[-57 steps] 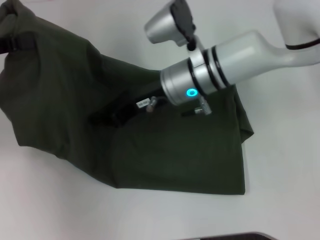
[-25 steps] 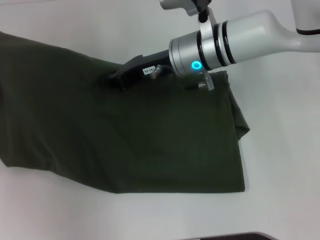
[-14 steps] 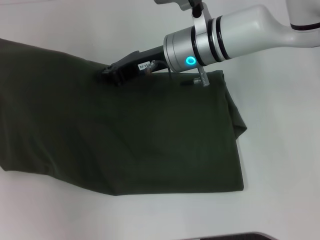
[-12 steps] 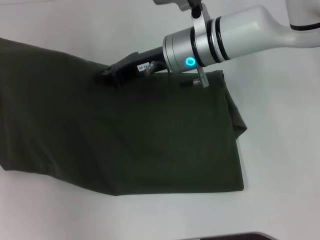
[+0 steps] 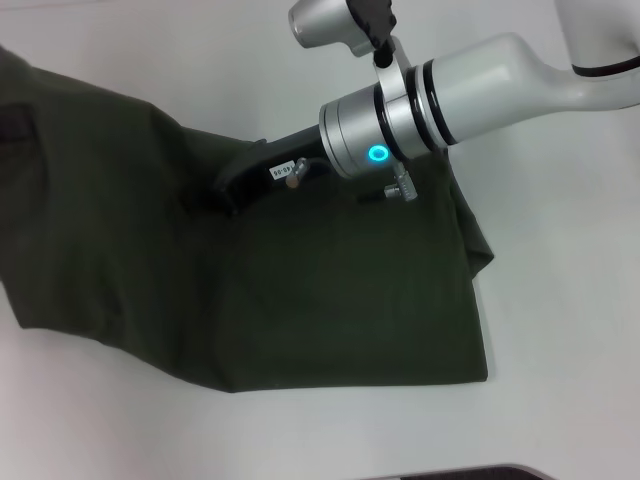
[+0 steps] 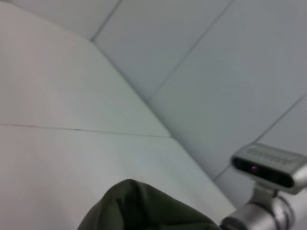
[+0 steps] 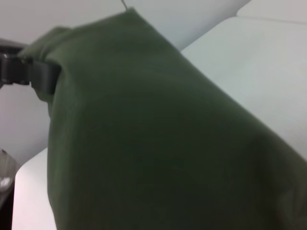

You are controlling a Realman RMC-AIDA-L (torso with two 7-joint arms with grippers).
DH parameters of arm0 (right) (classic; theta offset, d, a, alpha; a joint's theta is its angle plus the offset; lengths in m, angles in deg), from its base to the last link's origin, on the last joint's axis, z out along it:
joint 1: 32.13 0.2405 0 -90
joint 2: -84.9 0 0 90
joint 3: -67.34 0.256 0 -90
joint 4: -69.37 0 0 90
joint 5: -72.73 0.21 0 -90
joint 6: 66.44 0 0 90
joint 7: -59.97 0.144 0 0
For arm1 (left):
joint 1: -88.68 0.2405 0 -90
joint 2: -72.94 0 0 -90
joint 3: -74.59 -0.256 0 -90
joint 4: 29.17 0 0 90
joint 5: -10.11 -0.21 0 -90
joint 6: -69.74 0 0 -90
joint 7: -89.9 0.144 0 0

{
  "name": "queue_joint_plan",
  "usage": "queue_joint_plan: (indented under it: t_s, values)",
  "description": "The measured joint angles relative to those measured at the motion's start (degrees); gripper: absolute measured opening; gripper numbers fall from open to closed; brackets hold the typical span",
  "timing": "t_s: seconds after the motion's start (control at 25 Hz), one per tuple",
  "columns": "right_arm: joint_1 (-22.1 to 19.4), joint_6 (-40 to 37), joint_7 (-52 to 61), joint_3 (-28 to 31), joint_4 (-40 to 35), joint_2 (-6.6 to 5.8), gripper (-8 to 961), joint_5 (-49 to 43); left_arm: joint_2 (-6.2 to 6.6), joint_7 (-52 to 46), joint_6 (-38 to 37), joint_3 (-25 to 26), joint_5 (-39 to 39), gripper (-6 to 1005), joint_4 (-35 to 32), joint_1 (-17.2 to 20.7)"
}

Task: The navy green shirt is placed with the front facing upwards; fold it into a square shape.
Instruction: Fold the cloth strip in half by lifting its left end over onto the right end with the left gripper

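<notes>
my right wrist camera sees mostly the navy green shirt [image 7: 158, 143]. the dark green cloth fills the middle and bottom of the frame and slopes down from the top toward the lower right. at the upper left of the frame, a black gripper [image 7: 29, 74] holds a bunched corner of the shirt up. it is the other arm's gripper, farther off. behind the cloth, at the upper right of the frame, is a pale white table [image 7: 259, 67].
</notes>
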Motion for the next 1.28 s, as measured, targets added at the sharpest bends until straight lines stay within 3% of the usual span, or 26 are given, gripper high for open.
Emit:
queue_joint_plan:
  t_s: [0.44,0.64,1.28]
  values:
    - [-1.3,0.1,-0.1,-0.2,0.7,-0.03,36,0.3,-1.74,0.0,0.3,-5.7,6.3,106,4.8,-2.7]
    - [-2.6,-1.0,-1.2,0.7,0.7,-0.25,36,0.4,-2.27,0.1,0.3,-7.0,8.1,107,7.3,-4.4]
    - [-6.7,-3.0,-3.0,2.4,-0.6,-0.69,36,0.5,-5.65,1.0,3.5,-9.5,9.3,110,14.2,-8.0]
